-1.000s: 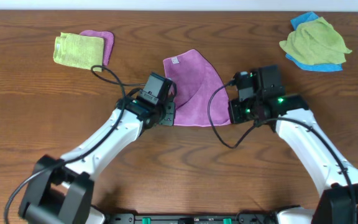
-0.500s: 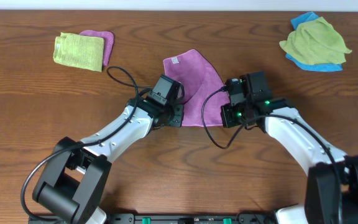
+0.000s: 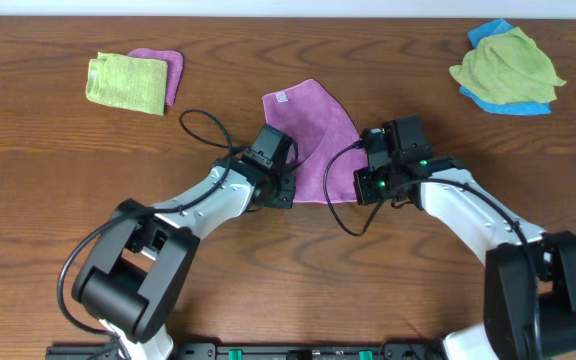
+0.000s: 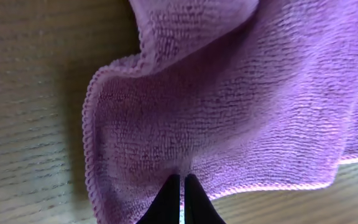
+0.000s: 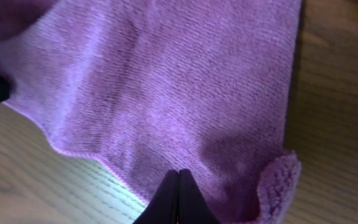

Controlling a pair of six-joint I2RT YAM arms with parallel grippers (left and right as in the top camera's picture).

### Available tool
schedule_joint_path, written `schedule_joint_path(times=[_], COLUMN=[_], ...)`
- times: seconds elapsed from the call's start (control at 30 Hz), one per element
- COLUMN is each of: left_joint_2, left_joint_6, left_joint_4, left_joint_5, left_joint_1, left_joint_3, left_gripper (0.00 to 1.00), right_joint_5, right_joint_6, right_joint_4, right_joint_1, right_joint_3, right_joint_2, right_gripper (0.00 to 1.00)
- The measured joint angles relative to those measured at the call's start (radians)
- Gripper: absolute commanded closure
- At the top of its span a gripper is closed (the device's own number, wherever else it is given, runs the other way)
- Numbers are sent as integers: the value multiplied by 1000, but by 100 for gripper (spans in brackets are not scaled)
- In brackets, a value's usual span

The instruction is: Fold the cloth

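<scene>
A purple cloth lies folded in the middle of the table, with a white tag at its far left corner. My left gripper is shut on the cloth's near left edge; its fingertips are on top of the fabric. My right gripper is shut on the cloth's near right edge; its fingertips meet on the fabric close to the hem. Both near corners are down near the table.
A folded yellow-green cloth lies on a purple cloth at the far left. A crumpled yellow-green cloth lies on a blue cloth at the far right. The table is brown wood.
Both grippers have moved inward toward each other along the cloth's near edge.
</scene>
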Motion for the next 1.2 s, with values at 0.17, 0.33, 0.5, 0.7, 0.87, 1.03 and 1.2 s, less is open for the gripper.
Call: schedule_joint_path(times=[0.17,0.33,0.5,0.7,0.87,1.03,1.2], left_joint_2=[0,0,0,0,11,15,17], left_joint_6=[0,1,5,8,8,8,9], left_joint_4=[8,11,16,22,16,-2,-24], left_joint_5=[0,-13,-34,-58,-61,-64,-64], left_joint_1=[0,0,0,0,0,0,0], left_joint_3=[0,0,0,0,0,8,14], left_gripper=[94,94,94,94,94,94,94], right_joint_5=[50,73,80,83,83,83,74], right_joint_6=[0,0,0,4,5,8,15], right_joint_4=[0,1,9,12,-5,-34,-69], right_joint_1=[-1,-5,-5,-5,-5,-5,-5], right_joint_3=[0,0,0,-1,-1,-1,-1], right_joint_2=[3,3,22,67,69,69,69], right_gripper=[98,98,98,98,98,98,98])
